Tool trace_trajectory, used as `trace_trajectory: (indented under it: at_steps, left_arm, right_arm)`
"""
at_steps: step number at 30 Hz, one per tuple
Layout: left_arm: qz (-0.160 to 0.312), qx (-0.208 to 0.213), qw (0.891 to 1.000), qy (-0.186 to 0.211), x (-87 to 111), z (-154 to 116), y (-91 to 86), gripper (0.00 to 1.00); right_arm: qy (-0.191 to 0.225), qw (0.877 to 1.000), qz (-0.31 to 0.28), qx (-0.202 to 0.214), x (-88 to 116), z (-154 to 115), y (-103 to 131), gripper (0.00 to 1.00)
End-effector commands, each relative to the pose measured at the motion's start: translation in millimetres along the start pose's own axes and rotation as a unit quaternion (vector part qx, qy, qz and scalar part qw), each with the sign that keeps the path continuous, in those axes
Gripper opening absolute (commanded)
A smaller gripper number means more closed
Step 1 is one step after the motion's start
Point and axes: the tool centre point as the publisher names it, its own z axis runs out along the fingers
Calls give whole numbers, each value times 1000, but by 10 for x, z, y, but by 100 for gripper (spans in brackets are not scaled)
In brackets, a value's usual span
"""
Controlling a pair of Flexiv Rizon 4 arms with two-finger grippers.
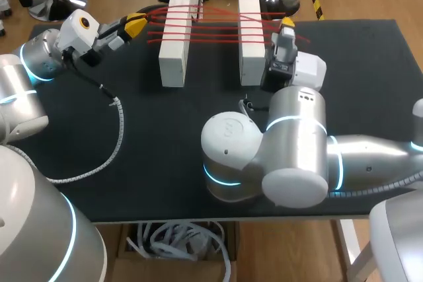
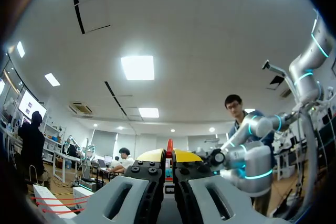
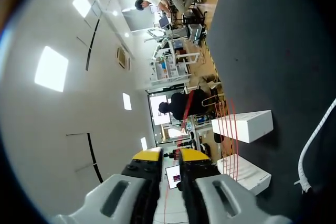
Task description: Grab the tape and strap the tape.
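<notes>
Tape [image 1: 215, 28] strands run horiz., side to side, across 2 white blocks [image 1: 175, 44].

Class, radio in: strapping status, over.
Left gripper shut on red tape. Right gripper still closing on it. Tape strung across two white blocks. No obstruction seen.

**Tape ends and worktop partly out of sight**

In the head view, the tape [image 1: 218, 28] is covered where it meets the right gripper [image 1: 285, 31], and a broad part of the worktop [image 1: 165, 163] is hidden under the right arm [image 1: 291, 150]. In the left wrist view, a red sliver of tape is seen, pinched between the left gripper's [image 2: 169, 156] fingers [image 2: 152, 156], and a white block [image 2: 47, 195] is cut off by the rim.
</notes>
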Motion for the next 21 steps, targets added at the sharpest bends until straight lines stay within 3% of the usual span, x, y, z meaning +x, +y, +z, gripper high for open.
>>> trace_trajectory:
  at_steps: [1,21]
  left_arm:
    - [1,1,1000,0,4,-3,10,0]
    - [1,1,1000,0,4,-3,10,0]
  right_arm:
    - [-5,1000,-3,-6,24,10,-23,0]
    - [-27,999,-26,7,33,9,-8,0]
